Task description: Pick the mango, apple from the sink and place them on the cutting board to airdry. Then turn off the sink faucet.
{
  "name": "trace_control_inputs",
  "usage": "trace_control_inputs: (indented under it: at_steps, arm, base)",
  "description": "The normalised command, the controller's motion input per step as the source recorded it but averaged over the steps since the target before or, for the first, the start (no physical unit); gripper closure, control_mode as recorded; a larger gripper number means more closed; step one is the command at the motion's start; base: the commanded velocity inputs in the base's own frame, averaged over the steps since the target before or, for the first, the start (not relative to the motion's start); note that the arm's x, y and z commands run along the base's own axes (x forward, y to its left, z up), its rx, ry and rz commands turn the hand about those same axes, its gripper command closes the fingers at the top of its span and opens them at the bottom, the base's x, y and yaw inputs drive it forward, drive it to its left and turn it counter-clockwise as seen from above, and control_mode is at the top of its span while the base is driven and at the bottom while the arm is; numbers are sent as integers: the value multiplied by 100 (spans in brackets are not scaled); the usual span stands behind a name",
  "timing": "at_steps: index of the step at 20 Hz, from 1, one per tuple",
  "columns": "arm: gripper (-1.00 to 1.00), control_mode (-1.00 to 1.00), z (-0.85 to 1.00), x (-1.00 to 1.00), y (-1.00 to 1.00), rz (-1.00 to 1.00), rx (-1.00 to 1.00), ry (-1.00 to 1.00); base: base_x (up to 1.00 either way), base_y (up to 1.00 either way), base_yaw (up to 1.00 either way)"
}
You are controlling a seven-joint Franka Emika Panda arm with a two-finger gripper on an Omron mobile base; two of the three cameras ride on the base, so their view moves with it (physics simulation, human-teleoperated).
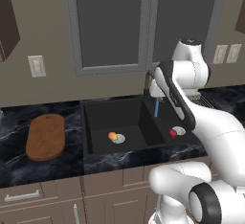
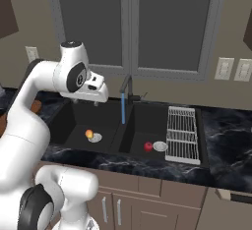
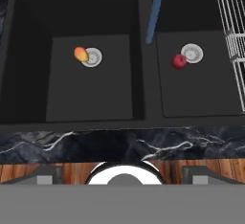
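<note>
The mango (image 1: 112, 135) (image 2: 89, 134) (image 3: 80, 54) lies beside the drain in the left basin of the black sink (image 1: 115, 108) (image 2: 74, 121) (image 3: 91, 98). In the right basin the red apple (image 1: 173, 133) (image 2: 147, 147) (image 3: 179, 61) rests against its drain. A blue stream of water (image 1: 156, 108) (image 2: 123, 108) (image 3: 154, 12) runs from the sink faucet (image 1: 148, 82) (image 2: 126, 84). On the counter left of the sink lies the wooden cutting board (image 1: 46, 136). My gripper (image 2: 96, 102) (image 3: 122, 174) hangs high above the sink, open, with nothing between its fingertips (image 3: 48, 175).
A white wire dish rack (image 2: 182, 134) (image 3: 232, 22) (image 1: 203, 101) covers the right end of the sink. Dark marble counter (image 1: 14, 161) runs on both sides. A window and wall outlets (image 2: 224, 68) stand behind the faucet.
</note>
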Motion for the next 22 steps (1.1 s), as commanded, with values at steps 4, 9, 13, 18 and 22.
trace_control_inputs:
  at_steps: [4,9,13,18,22]
  arm:
    - [-100,-100,0,-17,-35,-16,0,0]
    - [-100,-100,0,-2,-30,-20,0,1]
    - [-100,-100,0,0,-29,-25,0,3]
    - [-100,-100,-1,0,-16,-24,0,4]
    - [-100,-100,-19,0,0,-9,0,3]
  base:
    - [0,0,0]
    - [0,0,0]
    - [0,0,0]
    - [0,0,0]
    - [0,0,0]
